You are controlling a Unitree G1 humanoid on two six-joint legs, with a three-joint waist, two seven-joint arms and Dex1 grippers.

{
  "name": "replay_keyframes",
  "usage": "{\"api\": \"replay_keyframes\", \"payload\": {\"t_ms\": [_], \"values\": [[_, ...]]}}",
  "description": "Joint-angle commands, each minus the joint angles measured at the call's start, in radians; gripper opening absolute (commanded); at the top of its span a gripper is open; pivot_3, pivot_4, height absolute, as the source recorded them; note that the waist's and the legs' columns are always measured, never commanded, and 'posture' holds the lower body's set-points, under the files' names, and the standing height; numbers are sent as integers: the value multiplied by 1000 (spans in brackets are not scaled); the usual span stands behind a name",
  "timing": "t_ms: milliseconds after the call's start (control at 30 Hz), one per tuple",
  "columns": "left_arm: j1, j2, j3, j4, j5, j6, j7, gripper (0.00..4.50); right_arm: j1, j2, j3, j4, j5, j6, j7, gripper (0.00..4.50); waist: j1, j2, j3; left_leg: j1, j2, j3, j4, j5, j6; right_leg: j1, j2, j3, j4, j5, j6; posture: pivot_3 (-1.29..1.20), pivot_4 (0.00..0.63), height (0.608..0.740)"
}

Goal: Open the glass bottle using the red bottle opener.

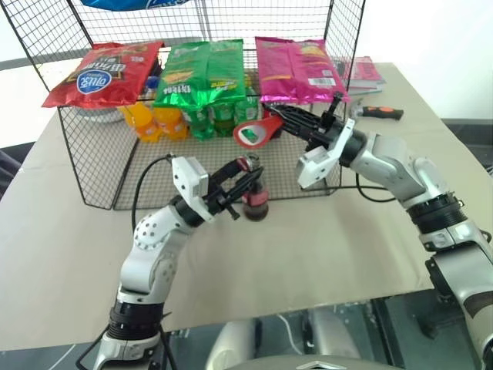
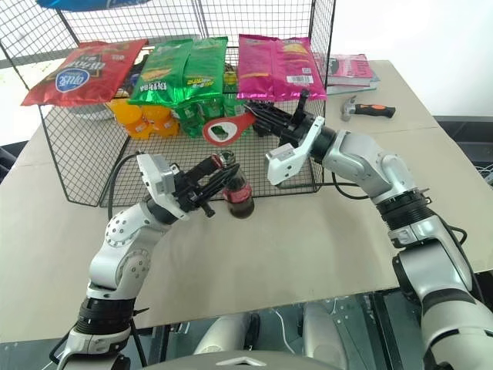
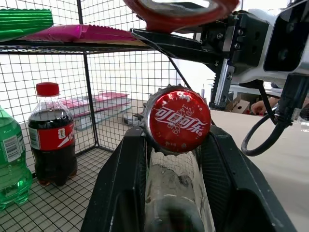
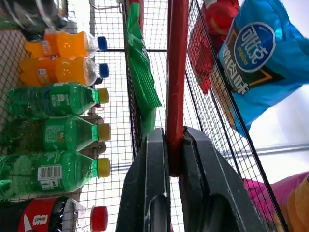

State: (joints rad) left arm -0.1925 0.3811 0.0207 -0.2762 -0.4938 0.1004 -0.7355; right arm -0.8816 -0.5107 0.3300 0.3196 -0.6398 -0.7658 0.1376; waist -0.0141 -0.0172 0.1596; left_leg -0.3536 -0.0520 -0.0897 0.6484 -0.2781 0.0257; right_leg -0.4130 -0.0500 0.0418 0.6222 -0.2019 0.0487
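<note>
The left claw point(image 1: 245, 187) grasps the glass bottle point(image 1: 255, 199) (cap pried off); the right claw point(image 1: 286, 121) pinches the red bottle opener point(image 1: 258, 132) above it.

The right gripper point(image 4: 175, 159) has its two black fingers point(image 4: 153, 183) pressed onto the narrow red handle of the red bottle opener point(image 4: 176, 72), which runs away from them toward twelve o'clock against a wire mesh rack point(image 4: 116, 104). Toward nine o'clock lie three green bottles point(image 4: 53, 137) with yellow caps; orange bottles point(image 4: 60, 58) with blue caps sit around ten o'clock. A dark soda bottle point(image 4: 58, 217) with a red cap lies near seven o'clock. A blue snack bag point(image 4: 253, 63) hangs near two o'clock.
</note>
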Motion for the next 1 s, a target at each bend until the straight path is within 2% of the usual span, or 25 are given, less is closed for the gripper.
{"api": "replay_keyframes", "payload": {"t_ms": [33,667,733,767,833,1000], "values": [[17,2,-8,28,28,17,12,1071,3,4,-45,-31,42,19,-10,0,0,0,0,0,0,0,0,0,0,0,0,0,0,0,0,0,150,740],[21,-8,7,14,6,7,11,1071,32,11,-35,-26,64,46,0,0,0,0,1,-2,0,0,0,0,0,-1,0,0,0,0,0,0,150,740],[20,-9,11,13,5,4,13,2093,33,12,-34,-26,65,48,0,0,0,0,1,-2,0,0,0,0,0,-1,0,0,0,0,0,0,150,740],[20,-9,13,12,7,2,14,2381,33,13,-34,-26,64,48,0,0,-1,0,1,-2,0,0,0,0,0,-2,0,0,0,0,0,0,150,740],[19,-10,14,11,11,0,13,3291,34,14,-34,-24,64,49,-1,0,-1,0,2,-4,0,0,0,1,-1,-4,0,0,0,1,1,0,150,740],[20,-10,17,6,7,3,14,3291,37,18,-33,-22,64,50,-3,0,0,0,2,-10,0,0,0,2,-4,-10,0,0,0,3,3,0,150,740]]}}
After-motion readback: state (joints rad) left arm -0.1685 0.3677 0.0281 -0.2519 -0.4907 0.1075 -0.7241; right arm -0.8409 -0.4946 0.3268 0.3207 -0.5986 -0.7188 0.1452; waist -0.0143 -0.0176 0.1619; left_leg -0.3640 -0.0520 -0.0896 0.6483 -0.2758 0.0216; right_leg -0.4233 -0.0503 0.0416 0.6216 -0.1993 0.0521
